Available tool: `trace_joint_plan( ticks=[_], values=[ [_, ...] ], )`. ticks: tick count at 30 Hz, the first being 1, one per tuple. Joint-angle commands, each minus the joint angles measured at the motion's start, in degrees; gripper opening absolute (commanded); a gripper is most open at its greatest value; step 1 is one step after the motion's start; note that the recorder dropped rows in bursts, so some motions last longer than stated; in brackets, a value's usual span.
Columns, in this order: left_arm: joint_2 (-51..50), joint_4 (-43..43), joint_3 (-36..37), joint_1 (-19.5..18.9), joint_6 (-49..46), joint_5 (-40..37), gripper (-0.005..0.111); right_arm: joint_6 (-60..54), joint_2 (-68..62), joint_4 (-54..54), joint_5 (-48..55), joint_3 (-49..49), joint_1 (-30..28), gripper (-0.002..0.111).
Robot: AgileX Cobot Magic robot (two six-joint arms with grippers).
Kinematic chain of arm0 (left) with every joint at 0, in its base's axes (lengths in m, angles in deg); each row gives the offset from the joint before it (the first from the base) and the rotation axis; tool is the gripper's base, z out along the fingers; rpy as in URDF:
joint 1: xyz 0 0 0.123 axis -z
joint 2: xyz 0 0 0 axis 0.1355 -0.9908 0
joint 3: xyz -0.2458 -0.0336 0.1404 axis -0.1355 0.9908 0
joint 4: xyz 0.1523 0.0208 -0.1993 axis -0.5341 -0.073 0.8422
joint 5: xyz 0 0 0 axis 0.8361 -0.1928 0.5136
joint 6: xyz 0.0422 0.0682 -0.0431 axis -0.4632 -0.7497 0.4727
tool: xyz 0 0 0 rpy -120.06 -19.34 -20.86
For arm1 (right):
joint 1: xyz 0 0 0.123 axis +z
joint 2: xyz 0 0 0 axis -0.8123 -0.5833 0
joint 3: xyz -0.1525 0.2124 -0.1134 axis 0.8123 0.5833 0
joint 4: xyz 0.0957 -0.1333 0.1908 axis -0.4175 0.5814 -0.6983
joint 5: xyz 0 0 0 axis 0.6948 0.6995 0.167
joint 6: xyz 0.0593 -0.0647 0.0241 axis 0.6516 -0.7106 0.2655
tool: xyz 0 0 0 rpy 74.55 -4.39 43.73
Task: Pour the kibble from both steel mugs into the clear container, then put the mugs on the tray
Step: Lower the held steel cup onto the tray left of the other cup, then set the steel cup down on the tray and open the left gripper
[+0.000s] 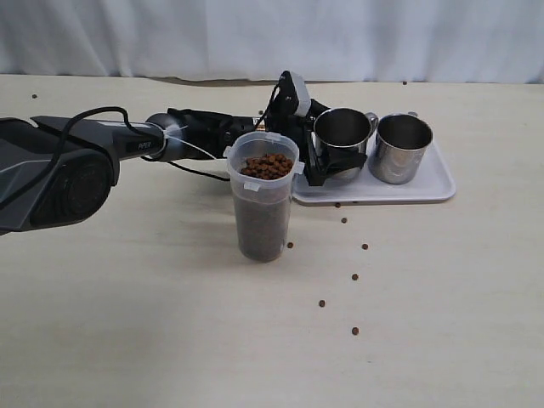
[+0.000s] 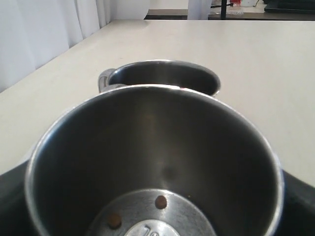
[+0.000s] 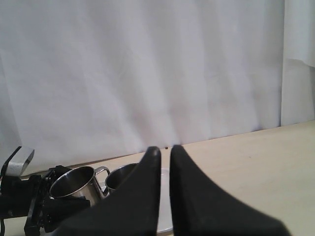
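My left hand (image 1: 337, 163) was clamped wide around a steel mug (image 2: 157, 147) standing at the end of the tray (image 1: 433, 183) nearest my wrist. A careless release or a dragging finger could have tipped it over the tray's low rim or knocked it into the second mug (image 1: 401, 149), just past my fingertips. The clear container (image 1: 263, 204), full of kibble (image 1: 267, 165), stood close beside my wrist, so a sideways retreat risked toppling it; the tabletop (image 1: 127, 323) back along my arm seemed open, and my right hand (image 3: 165, 152), closed and empty, hung well apart.
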Motion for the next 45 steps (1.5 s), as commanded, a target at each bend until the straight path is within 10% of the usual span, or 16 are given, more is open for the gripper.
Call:
trace_joint_plan(
  ticks=[1,26,37,45],
  values=[
    [0.3,0.7,-0.4,0.1,-0.3,1.0,0.0,0.1,0.2,-0.2,0.1,0.2,-0.3,0.005],
    [-0.7,-0.4,-0.4,0.1,-0.3,0.9,0.001,0.1,0.2,-0.2,0.1,0.2,-0.3,0.005],
    [-0.7,-0.4,-0.4,0.1,-0.3,2.5,0.052,0.1,0.2,-0.2,0.1,0.2,-0.3,0.005],
    [-0.7,-0.7,-0.4,-0.2,-0.3,5.0,0.052,0.1,0.2,-0.2,0.1,0.2,-0.3,0.005]
  ],
)
